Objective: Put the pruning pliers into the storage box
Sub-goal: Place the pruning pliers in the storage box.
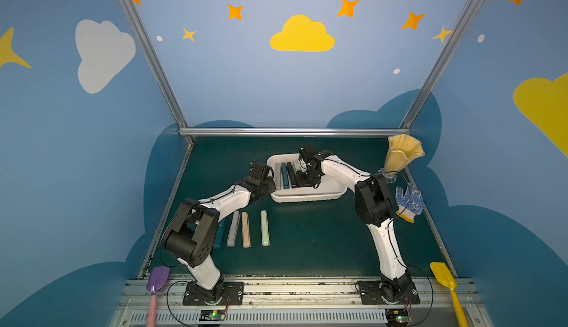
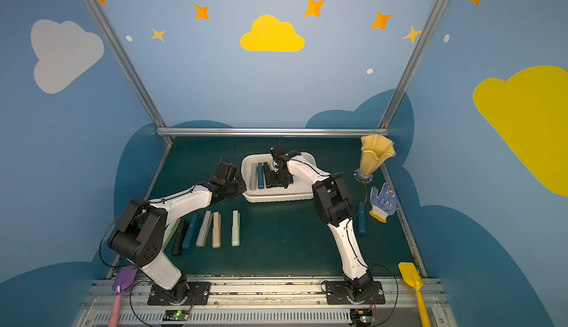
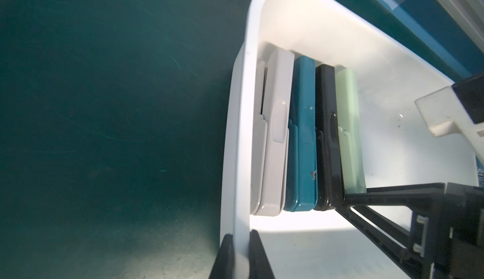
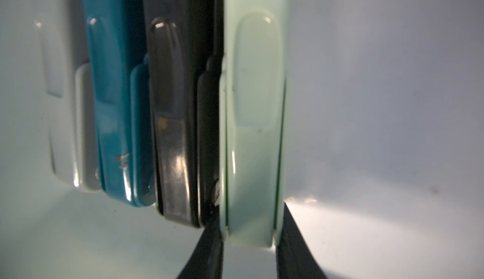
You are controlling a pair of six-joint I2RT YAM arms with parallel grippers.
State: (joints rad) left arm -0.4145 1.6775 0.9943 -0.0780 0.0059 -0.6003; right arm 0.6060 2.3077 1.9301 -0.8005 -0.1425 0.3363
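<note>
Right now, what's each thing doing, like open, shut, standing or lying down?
left gripper: shut on the storage box rim.
right gripper: shut on the pale green pliers.
storage box: on the table, four pliers inside.
pale green pliers: inside the box, beside the black pliers.
loose pliers: lying on the table, outside the box.
yellow vase: upright.
glove: lying flat.

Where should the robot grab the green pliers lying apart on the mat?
Probably at the middle of the green pliers, from straight above, jaws across the narrow width. It lies flat, long and slim, with bare mat on both long sides, the beige one a gap away.
</note>
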